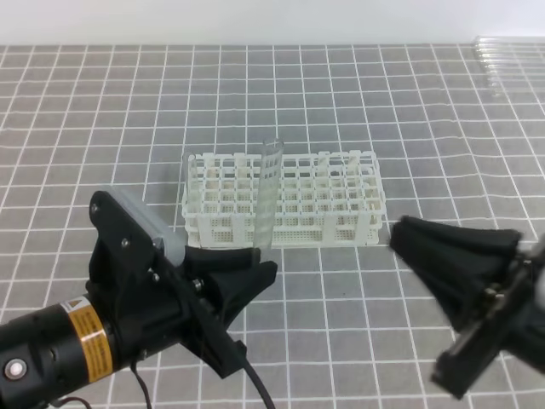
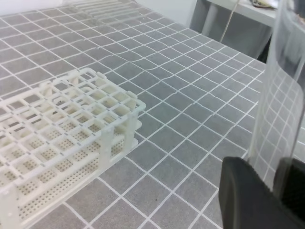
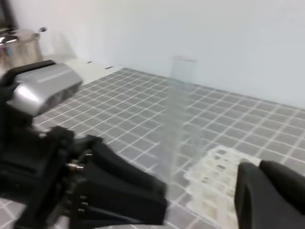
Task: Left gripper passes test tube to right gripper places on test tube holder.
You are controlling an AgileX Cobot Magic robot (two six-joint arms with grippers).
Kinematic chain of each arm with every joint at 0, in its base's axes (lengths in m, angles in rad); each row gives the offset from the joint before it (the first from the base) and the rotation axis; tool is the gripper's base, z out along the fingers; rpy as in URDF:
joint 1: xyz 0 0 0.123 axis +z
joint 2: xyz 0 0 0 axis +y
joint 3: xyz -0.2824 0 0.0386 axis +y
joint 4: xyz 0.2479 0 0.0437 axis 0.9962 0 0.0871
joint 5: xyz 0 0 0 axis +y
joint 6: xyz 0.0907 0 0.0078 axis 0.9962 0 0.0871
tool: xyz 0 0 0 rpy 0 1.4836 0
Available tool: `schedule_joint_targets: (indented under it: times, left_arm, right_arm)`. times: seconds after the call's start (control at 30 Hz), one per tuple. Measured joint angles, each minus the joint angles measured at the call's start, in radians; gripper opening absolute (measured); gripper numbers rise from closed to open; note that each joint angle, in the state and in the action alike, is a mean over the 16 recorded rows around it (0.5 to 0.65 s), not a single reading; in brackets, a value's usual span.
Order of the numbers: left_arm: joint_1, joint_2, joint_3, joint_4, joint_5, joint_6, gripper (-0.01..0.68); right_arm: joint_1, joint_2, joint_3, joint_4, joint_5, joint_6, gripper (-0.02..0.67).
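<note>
The clear test tube stands upright in front of the white test tube holder, with its lower end between the fingers of my left gripper. That gripper, with a silver cover and a yellow label, is shut on it. The left wrist view shows the test tube rising from the left gripper, with the holder off to the left. My right gripper points at the holder's right end, apart from the tube, its fingers together and empty. From the right wrist, the tube stands beyond the right gripper.
Several spare clear tubes lie at the far right of the grey gridded mat. The holder's square holes hold nothing but a clear tube at the left end.
</note>
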Motion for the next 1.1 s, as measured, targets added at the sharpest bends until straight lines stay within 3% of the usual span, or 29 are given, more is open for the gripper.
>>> schedule_joint_targets:
  times: [0.27,0.53,0.7,1.1]
  left_arm:
    - [0.0,0.0,0.0,-0.001,-0.028,0.003,0.023]
    - [0.0,0.001,0.0,0.002,-0.037,0.023,0.035]
    - [0.0,0.001,0.0,0.002,-0.045,0.032,0.035]
    - [0.0,0.012,0.0,0.0,-0.107,0.002,0.035]
  right_arm:
    - [0.078,0.133,-0.065,-0.005,-0.096,-0.001,0.228]
    - [0.093,0.235,-0.13,-0.009,-0.166,-0.002,0.417]
    - [0.093,0.285,-0.161,-0.008,-0.212,-0.002,0.45]
    - [0.093,0.39,-0.216,-0.005,-0.3,0.001,0.454]
